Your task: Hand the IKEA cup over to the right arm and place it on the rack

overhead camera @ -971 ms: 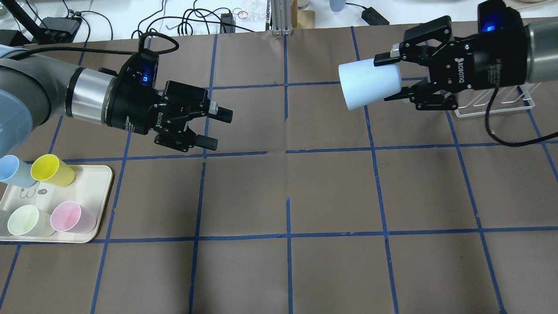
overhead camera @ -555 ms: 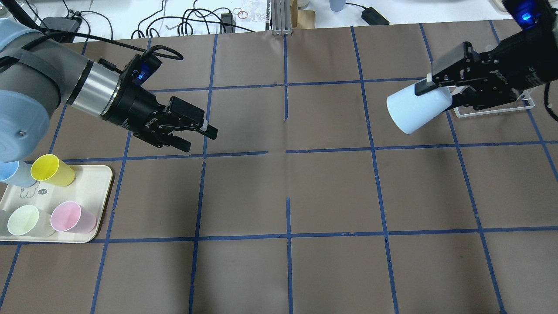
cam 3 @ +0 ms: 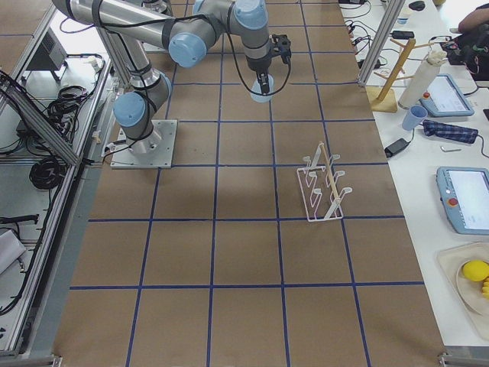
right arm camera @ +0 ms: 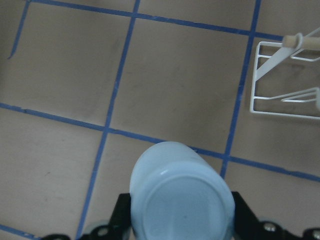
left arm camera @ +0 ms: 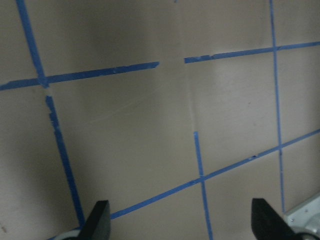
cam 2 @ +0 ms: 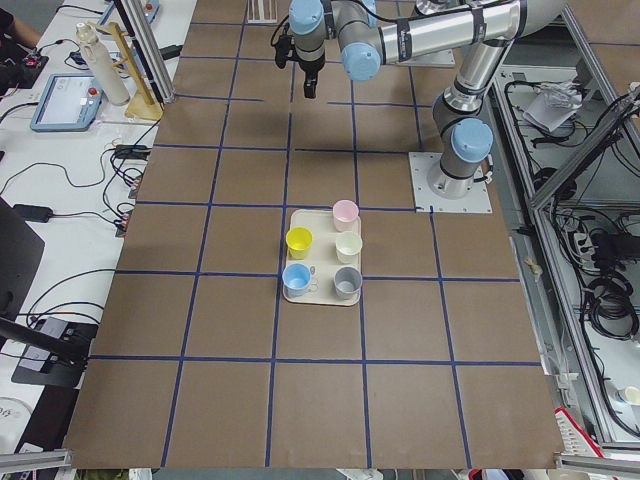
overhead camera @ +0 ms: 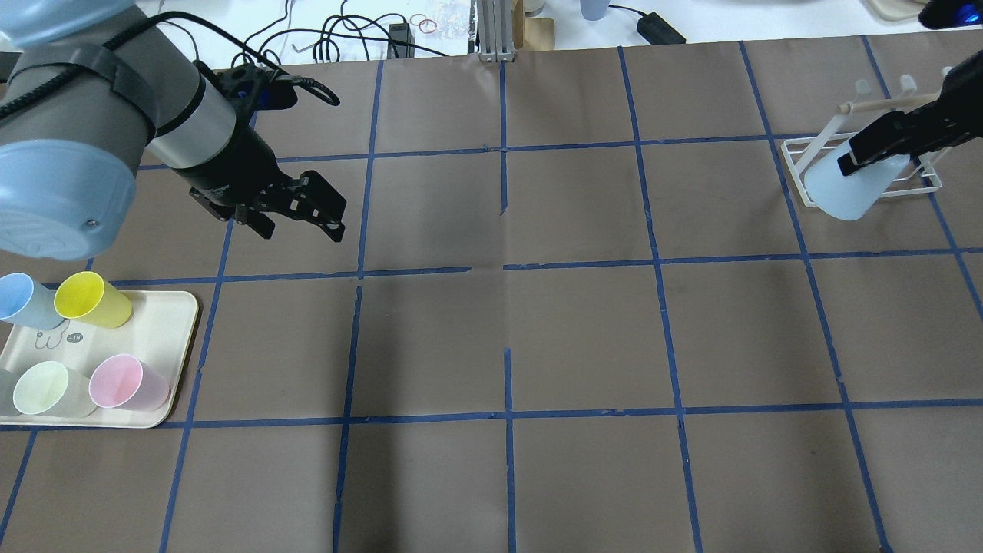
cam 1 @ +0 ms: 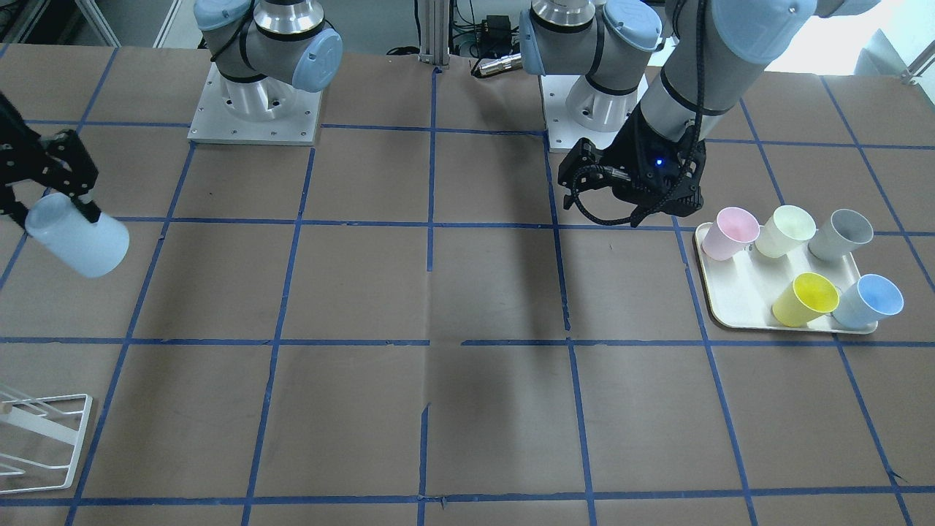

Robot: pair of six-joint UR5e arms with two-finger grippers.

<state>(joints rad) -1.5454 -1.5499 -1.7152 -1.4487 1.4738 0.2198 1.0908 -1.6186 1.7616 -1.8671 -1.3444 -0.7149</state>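
Observation:
My right gripper [overhead camera: 866,163] is shut on the light blue IKEA cup [overhead camera: 845,190] and holds it in the air, mouth tilted down and away from the wrist. The cup hangs beside the left end of the white wire rack [overhead camera: 795,164] with its wooden peg [overhead camera: 883,103]. In the right wrist view the cup's base [right arm camera: 182,200] fills the bottom and the rack [right arm camera: 285,102] lies apart at upper right. The cup [cam 1: 80,241] also shows at the left edge of the front view. My left gripper [overhead camera: 303,221] is open and empty, fingertips [left arm camera: 97,220] pointing down over bare table.
A cream tray [overhead camera: 178,338] at the near left holds a second light blue cup [overhead camera: 19,299], a yellow cup [overhead camera: 92,299], a pink cup [overhead camera: 127,382] and a pale green cup [overhead camera: 46,388]; a grey cup [cam 1: 840,234] shows in the front view. Cables lie beyond the table's far edge.
My right gripper has carried the cup to the right, over to the rack, tipping its mouth downward. My left arm has drawn back to the left and turned its open gripper down.

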